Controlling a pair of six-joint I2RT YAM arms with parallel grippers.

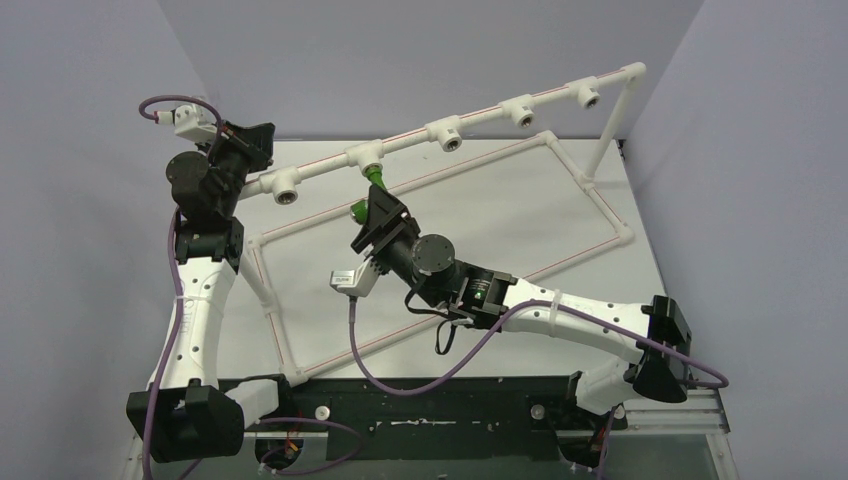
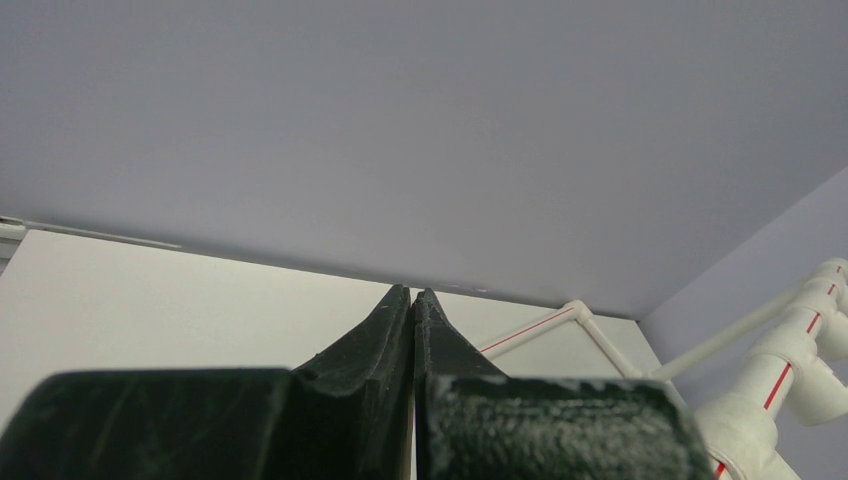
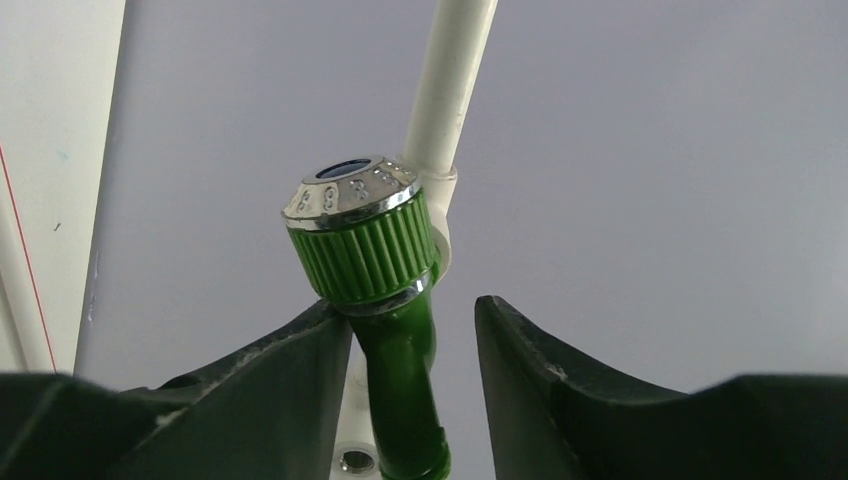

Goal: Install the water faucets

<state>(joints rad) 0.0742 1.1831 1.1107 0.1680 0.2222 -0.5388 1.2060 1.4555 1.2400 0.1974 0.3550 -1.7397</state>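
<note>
A bright-green water faucet hangs from a white tee on the raised pipe rail. In the right wrist view its ribbed green cap with a silver end points toward the camera, and its neck runs down between my fingers. My right gripper straddles that neck with its jaws apart. The left finger touches the neck, while a clear gap remains at the right finger. My left gripper is shut on nothing, held up near the rail's left end.
The rail carries several more white tees with open mouths and rests on a post at the far right. A rectangular frame of white pipe lies on the table. Purple cables trail from both arms.
</note>
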